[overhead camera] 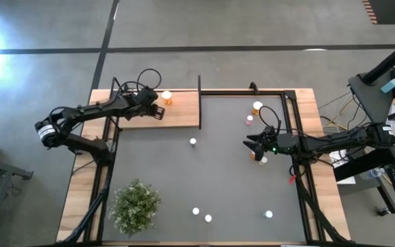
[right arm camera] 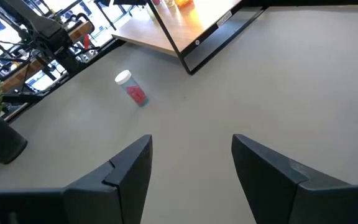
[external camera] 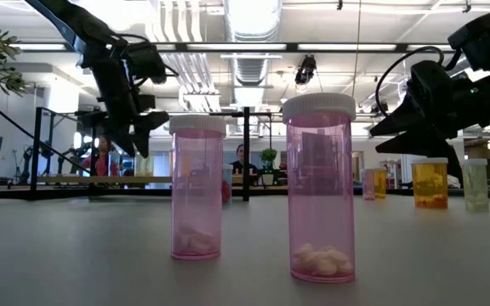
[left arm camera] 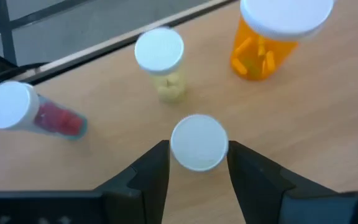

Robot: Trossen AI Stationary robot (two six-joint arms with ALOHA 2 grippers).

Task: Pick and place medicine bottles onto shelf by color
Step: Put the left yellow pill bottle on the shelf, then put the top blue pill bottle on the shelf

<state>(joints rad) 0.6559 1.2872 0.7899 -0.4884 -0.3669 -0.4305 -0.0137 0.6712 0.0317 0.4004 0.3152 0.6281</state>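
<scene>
Four medicine bottles crowd the shelf; left hand straddles one cap, fingers closed on it. Right hand hovers released over open desk.

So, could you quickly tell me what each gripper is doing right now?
Left gripper: closed on a white-capped bottle on the shelf, fingers touching it.
Right gripper: open, holding nothing.
</scene>
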